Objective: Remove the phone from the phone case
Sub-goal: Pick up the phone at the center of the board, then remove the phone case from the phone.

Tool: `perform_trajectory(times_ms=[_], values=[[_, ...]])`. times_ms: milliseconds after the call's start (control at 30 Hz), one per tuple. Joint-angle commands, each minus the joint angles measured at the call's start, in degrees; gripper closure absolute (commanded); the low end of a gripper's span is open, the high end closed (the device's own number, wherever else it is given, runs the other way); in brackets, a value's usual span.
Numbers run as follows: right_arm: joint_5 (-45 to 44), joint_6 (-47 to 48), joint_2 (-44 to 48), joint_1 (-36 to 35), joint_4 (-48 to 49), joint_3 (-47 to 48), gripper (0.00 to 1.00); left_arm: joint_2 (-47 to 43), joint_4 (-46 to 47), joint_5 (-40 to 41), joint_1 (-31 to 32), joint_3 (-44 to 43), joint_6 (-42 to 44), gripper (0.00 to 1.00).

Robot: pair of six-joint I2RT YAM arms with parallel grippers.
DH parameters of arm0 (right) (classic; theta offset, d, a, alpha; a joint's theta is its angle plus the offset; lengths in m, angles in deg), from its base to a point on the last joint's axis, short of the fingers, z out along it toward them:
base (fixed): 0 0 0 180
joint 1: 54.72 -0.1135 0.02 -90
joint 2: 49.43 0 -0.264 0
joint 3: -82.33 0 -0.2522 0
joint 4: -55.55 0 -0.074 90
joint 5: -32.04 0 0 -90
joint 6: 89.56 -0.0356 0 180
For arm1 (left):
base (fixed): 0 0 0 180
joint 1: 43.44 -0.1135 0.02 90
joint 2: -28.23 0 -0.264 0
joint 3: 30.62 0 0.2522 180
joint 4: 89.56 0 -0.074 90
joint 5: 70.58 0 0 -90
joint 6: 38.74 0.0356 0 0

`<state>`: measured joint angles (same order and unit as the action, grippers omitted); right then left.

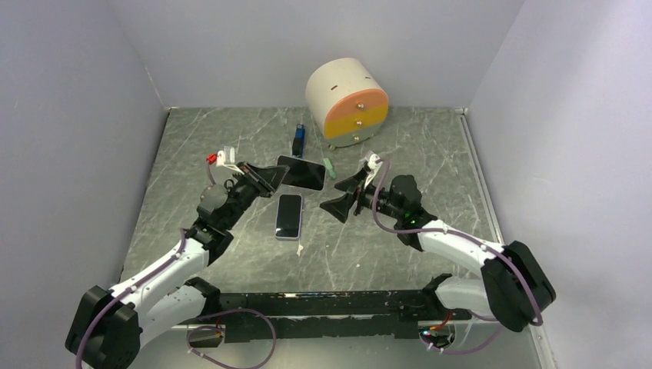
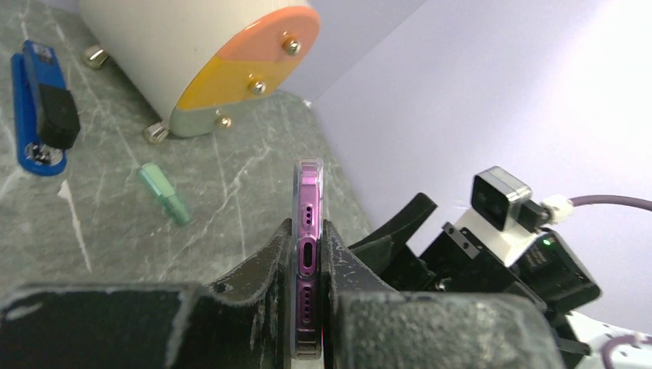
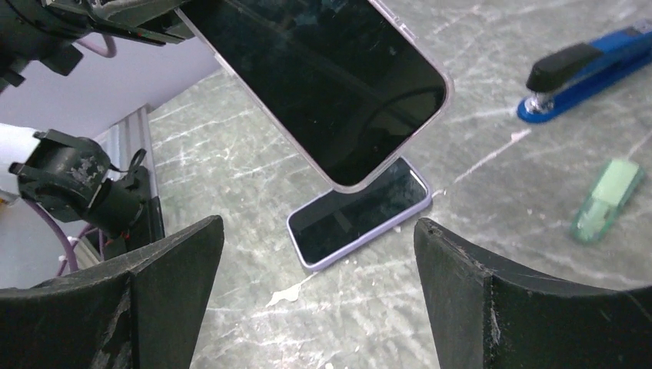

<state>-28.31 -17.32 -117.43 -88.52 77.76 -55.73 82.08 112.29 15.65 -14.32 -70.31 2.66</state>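
My left gripper [image 1: 271, 178] is shut on the bottom end of a purple phone in a clear case [image 1: 301, 172] and holds it above the table, screen up. In the left wrist view the phone [image 2: 309, 201] stands edge-on between the fingers [image 2: 261, 265]. A second phone in a lavender case [image 1: 289, 216] lies flat on the table below it. My right gripper [image 1: 346, 194] is open and empty, just right of the held phone. In the right wrist view the held phone [image 3: 323, 77] hangs over the lying one [image 3: 360, 215], beyond my open gripper [image 3: 317, 224].
A round cream drawer unit with an orange and yellow face [image 1: 347, 102] stands at the back. A blue stapler [image 1: 299, 139] and a small green cap [image 1: 330, 167] lie behind the phones. A white scrap [image 1: 300, 247] lies near the lying phone. Walls close in left and right.
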Motion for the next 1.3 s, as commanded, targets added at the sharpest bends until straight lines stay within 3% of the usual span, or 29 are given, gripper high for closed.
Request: perform_trajectory(times_ms=[0, 200, 367, 500, 967, 1267], values=[[10.71, -2.97, -4.40, 3.76, 14.48, 3.76, 0.06, -1.02, 12.39, -3.31, -0.95, -0.91, -1.90, 0.98], [20.61, -19.34, -13.85, 8.09, 39.09, 2.89, 0.13, -3.64, 7.41, -9.44, -2.56, -3.42, -0.60, 0.97], [24.14, -26.59, -19.75, 9.01, 51.26, 3.26, 0.16, -2.91, 4.24, -15.26, -3.93, -6.18, -1.62, 0.97], [26.45, -30.90, -22.33, 9.18, 58.35, 3.87, 0.22, -1.30, 7.49, -18.58, -5.08, -6.37, -5.40, 0.97], [28.96, -33.58, -22.18, 9.30, 61.33, 4.85, 0.41, 5.90, 15.35, -23.04, -8.97, -6.55, -15.28, 0.97], [29.50, -32.44, -20.85, 9.26, 60.47, 4.80, 0.61, 5.69, 14.28, -23.18, -9.61, -5.97, -17.42, 0.97]])
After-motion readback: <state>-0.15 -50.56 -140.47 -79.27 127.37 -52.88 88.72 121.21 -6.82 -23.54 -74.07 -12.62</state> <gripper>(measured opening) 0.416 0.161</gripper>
